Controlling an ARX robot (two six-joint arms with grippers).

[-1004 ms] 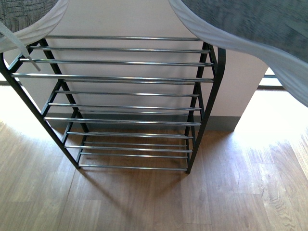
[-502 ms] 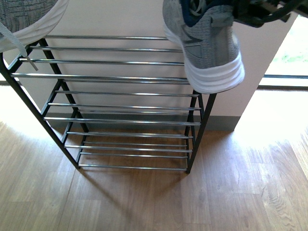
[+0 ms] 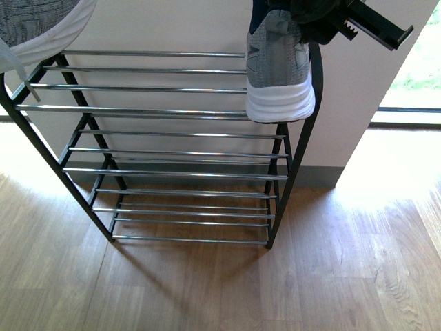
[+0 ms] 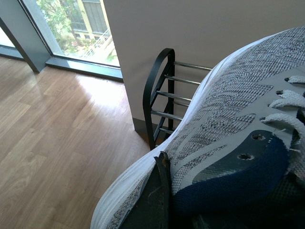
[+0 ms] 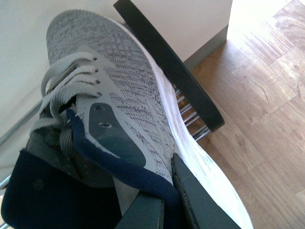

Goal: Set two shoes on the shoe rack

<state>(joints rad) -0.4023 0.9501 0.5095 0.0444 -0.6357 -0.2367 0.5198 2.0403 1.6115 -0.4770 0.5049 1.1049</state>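
The shoe rack (image 3: 172, 110) stands against the wall, with black side frames and chrome rods. One grey sneaker (image 3: 279, 69) with a thick white sole hangs over the right end of the top tier, heel toward me. My right gripper (image 3: 324, 21) is shut on its navy collar. The right wrist view shows the right gripper (image 5: 167, 200) with one finger inside that grey sneaker (image 5: 109, 95), close beside the rack's black side arch (image 5: 167, 62). The other grey sneaker (image 3: 41, 24) hangs at the top left, above the rack's left corner. My left gripper (image 4: 181, 191) is shut on this grey sneaker (image 4: 228, 109).
A beige wall with a grey skirting (image 3: 317, 176) backs the rack. Wooden floor (image 3: 207, 289) spreads in front. Bright windows lie to the right (image 3: 413, 76) and, in the left wrist view, beyond the rack's end frame (image 4: 155, 86). A white lace (image 3: 17, 69) dangles by the rack's left frame.
The right sneaker has swung away from the camera toward the rack, turned heel-first and come down at the top tier's right end. The left sneaker has barely moved.
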